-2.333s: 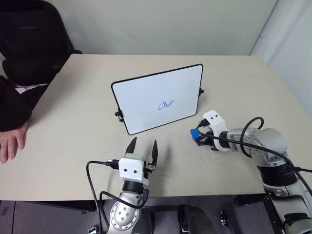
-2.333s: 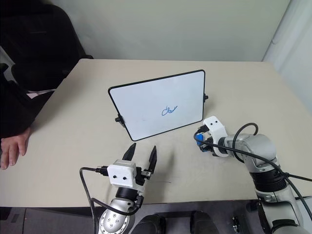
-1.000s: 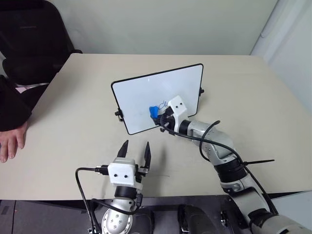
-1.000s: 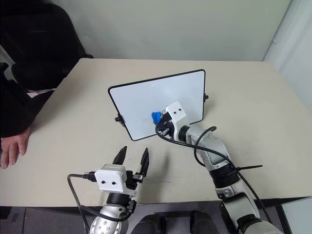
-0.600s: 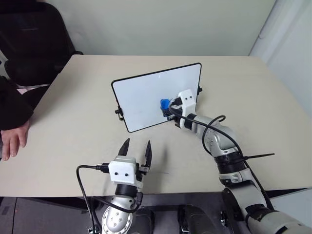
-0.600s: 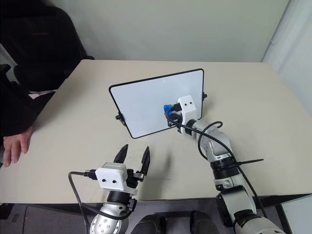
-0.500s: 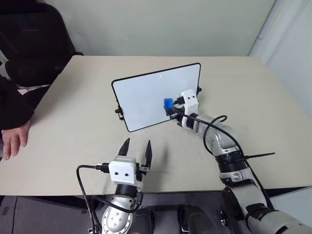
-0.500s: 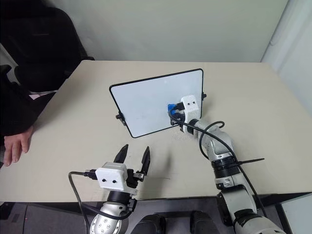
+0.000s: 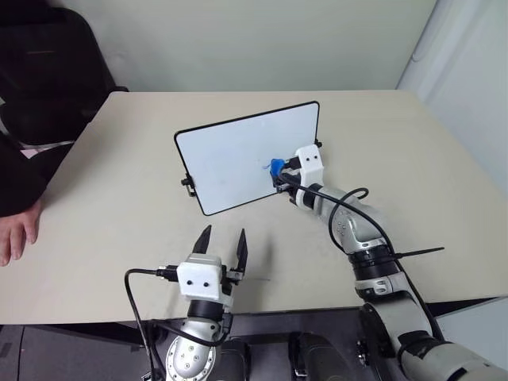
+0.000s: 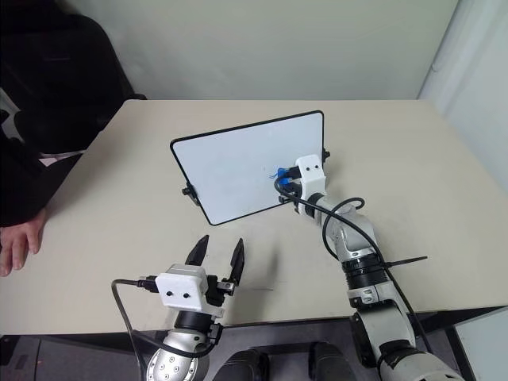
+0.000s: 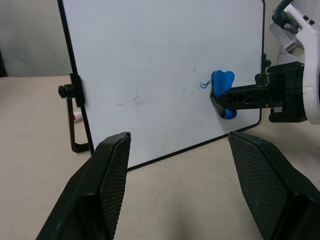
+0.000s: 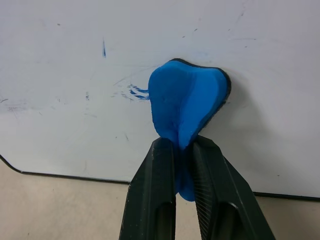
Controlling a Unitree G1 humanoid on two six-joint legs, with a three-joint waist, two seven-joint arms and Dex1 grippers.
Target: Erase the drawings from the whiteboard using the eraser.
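Observation:
The whiteboard [image 9: 238,155] stands tilted on the table, its face toward me. My right gripper [image 12: 182,146] is shut on the blue eraser [image 12: 186,102] and presses it flat against the lower right of the board. Of the drawings, a few short blue strokes [image 12: 136,91] show beside the eraser; whatever lies under it is hidden. The left wrist view shows the same eraser [image 11: 223,90] with the strokes [image 11: 204,85] next to it. My left gripper [image 9: 225,236] hovers open and holding nothing over the table in front of the board, well short of it.
A person's hand [image 9: 14,232] rests on the table's left edge, and a black chair [image 9: 48,55] stands behind that corner. A black clip foot [image 11: 74,117] props the board's short side. Bare tabletop [image 9: 413,159] lies to the right of the board.
My right gripper has brought the eraser leftward and up onto the board and swept it over the scribble, leaving only a few strokes in sight. The left gripper has stayed put. The camera has shifted a little.

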